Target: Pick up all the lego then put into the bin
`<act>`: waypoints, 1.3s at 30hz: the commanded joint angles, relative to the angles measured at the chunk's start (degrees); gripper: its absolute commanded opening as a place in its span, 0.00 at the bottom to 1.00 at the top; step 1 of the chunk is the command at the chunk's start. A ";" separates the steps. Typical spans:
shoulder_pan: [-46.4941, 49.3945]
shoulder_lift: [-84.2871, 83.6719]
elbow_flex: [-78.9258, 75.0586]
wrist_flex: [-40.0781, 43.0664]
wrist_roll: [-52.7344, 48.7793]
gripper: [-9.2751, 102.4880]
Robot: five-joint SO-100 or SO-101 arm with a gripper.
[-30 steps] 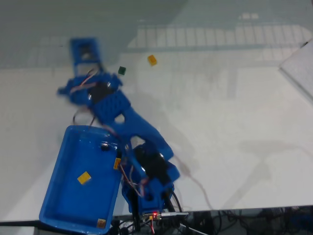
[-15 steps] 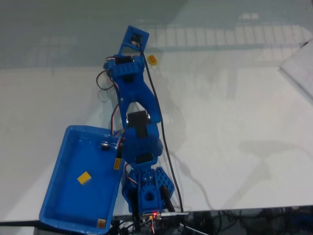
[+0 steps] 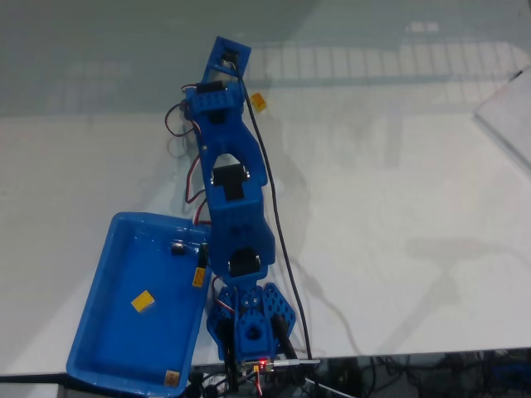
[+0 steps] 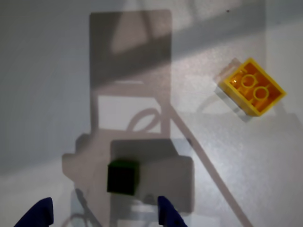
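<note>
In the fixed view my blue arm reaches to the far side of the table, and my gripper [image 3: 226, 60] hangs just left of a yellow lego [image 3: 259, 102]. In the wrist view the gripper [image 4: 102, 217] is open, its two blue fingertips [image 4: 168, 215] straddling a dark green lego [image 4: 123, 176] that lies on the table a little ahead of them. The yellow lego [image 4: 252, 86] lies studs down at the upper right. The blue bin [image 3: 99, 315] sits at the front left and holds a yellow lego [image 3: 143, 301] and a black lego [image 3: 177, 246].
A tan sticker [image 3: 172, 378] sits in the bin's near corner. A yellow tag [image 3: 199, 277] hangs among wires by the arm's base [image 3: 249, 327]. A pale flat object [image 3: 506, 112] lies at the right edge. Cables run along the table's front edge.
The arm swung from the left, beside the bin, to the right and stretched out over the dark green lego, which it now covers in the fixed view.
</note>
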 commanded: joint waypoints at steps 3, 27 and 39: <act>0.26 -1.23 -5.54 0.62 -1.23 0.33; 0.70 -6.77 -9.40 2.11 -3.69 0.31; 0.62 -8.53 -11.25 2.55 -3.87 0.29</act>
